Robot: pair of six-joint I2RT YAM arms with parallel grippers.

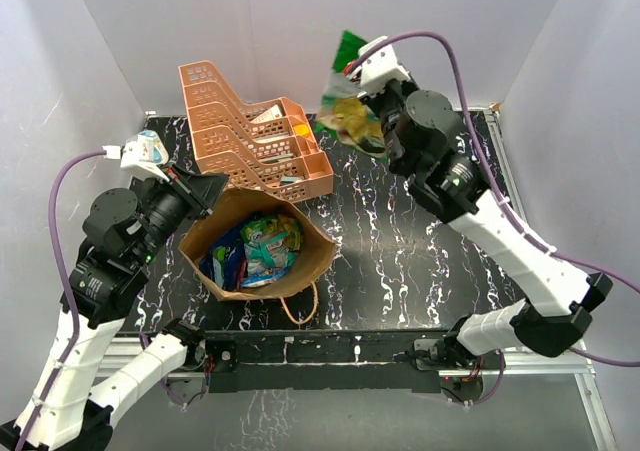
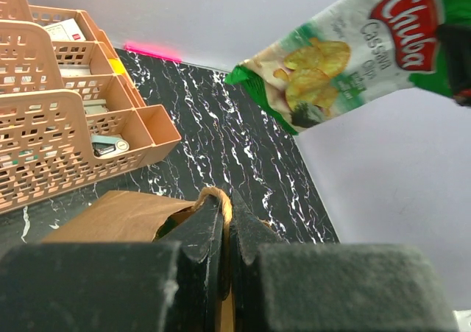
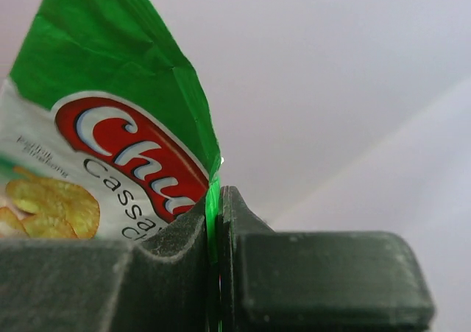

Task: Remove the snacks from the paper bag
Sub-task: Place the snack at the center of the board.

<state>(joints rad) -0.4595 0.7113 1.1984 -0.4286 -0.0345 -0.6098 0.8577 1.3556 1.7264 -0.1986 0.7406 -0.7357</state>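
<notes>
The brown paper bag [image 1: 320,256] stands open on the black marbled table, with a blue packet and green-and-white snack packets [image 1: 268,246] inside. My left gripper [image 1: 205,193] is shut on the bag's twine handle [image 2: 221,203] at its far-left rim; the bag's rim [image 2: 118,214] shows below it. My right gripper [image 1: 372,111] is shut on the edge of the large green chip bag [image 1: 345,101] with the red logo and holds it in the air above the table's far side, right of the rack. The bag hangs in the left wrist view [image 2: 346,59] and takes up the left part of the right wrist view [image 3: 110,140].
An orange mesh tiered tray rack [image 1: 250,131] with small oddments stands at the back, just behind the paper bag; it also shows in the left wrist view [image 2: 66,118]. The bag's second twine handle [image 1: 300,306] hangs at its near side. White walls enclose the table.
</notes>
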